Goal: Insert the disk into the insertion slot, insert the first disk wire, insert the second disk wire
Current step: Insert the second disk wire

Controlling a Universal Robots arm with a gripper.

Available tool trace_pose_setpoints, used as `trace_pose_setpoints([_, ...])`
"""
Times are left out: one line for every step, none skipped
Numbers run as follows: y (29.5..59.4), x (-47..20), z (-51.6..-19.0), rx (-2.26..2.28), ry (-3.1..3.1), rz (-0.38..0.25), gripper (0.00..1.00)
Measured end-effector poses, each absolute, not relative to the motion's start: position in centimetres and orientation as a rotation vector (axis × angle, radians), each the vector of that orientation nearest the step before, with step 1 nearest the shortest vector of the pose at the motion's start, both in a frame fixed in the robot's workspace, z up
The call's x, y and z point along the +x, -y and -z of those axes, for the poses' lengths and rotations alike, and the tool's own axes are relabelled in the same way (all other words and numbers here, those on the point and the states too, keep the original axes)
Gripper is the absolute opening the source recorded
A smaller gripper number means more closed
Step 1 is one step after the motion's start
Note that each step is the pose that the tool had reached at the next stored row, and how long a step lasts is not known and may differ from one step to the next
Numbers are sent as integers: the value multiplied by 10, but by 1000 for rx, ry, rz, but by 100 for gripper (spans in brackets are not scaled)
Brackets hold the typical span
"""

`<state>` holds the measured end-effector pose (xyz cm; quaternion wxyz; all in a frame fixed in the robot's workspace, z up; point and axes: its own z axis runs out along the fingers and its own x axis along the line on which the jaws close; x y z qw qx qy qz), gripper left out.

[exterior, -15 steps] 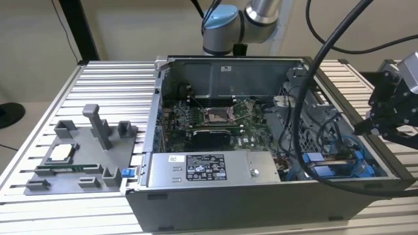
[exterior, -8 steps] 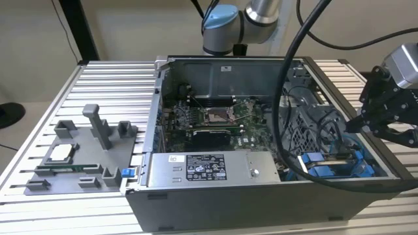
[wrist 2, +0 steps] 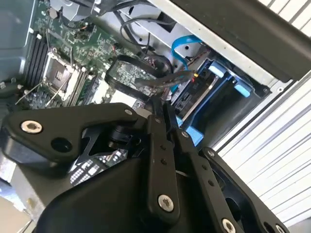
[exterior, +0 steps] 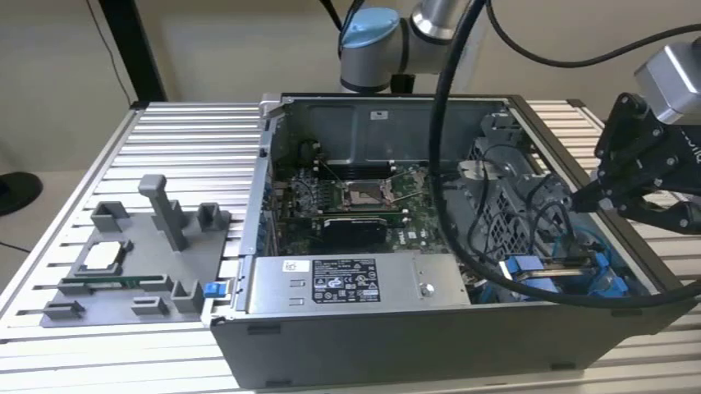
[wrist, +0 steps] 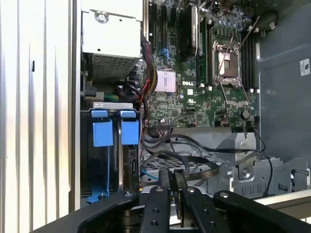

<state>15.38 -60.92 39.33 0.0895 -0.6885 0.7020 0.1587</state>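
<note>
The silver-grey hard drive in its bright blue plastic carrier point(exterior: 559, 265) sat in the grey sheet-metal drive bay point(wrist: 112, 104) at a corner of the open grey computer case point(exterior: 438, 345). The black gripper point(wrist: 172, 177) hung near it, jaws almost closed; any grip was unclear.

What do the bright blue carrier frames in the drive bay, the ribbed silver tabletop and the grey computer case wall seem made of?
Bright blue carrier frames: likely moulded plastic, uniform saturated colour, soft sheen. Ribbed silver tabletop: probably extruded aluminium, matt, with even parallel grooves. Grey computer case wall: apparently sheet metal, thin folded edges, dull painted-looking finish.
</note>
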Motion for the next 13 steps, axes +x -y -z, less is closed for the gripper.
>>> trace_pose_setpoints([609, 152, -395, -2048, -2088, -472, 0])
trace_pose_setpoints([609, 149, -396, -2048, -2088, -472, 0])
trace_pose_setpoints([609, 146, -396, -2048, -2087, -471, 0])
trace_pose_setpoints([609, 144, -397, -2048, -2087, -470, 0])
trace_pose_setpoints([609, 142, -397, -2047, -2086, -469, 0])
trace_pose_setpoints([609, 139, -397, -2047, -2085, -467, 0])
trace_pose_setpoints([609, 137, -397, -2047, -2084, -464, 0])
trace_pose_setpoints([609, 133, -397, -2046, -2081, -458, 0])
trace_pose_setpoints([609, 130, -397, -2045, -2079, -453, 0])
trace_pose_setpoints([609, 128, -397, -2045, -2078, -448, 0])
trace_pose_setpoints([609, 125, -397, -2046, -2077, -440, 0])
trace_pose_setpoints([609, 123, -396, -2048, -2078, -431, 0])
trace_pose_setpoints([609, 121, -396, -2050, -2080, -423, 0])
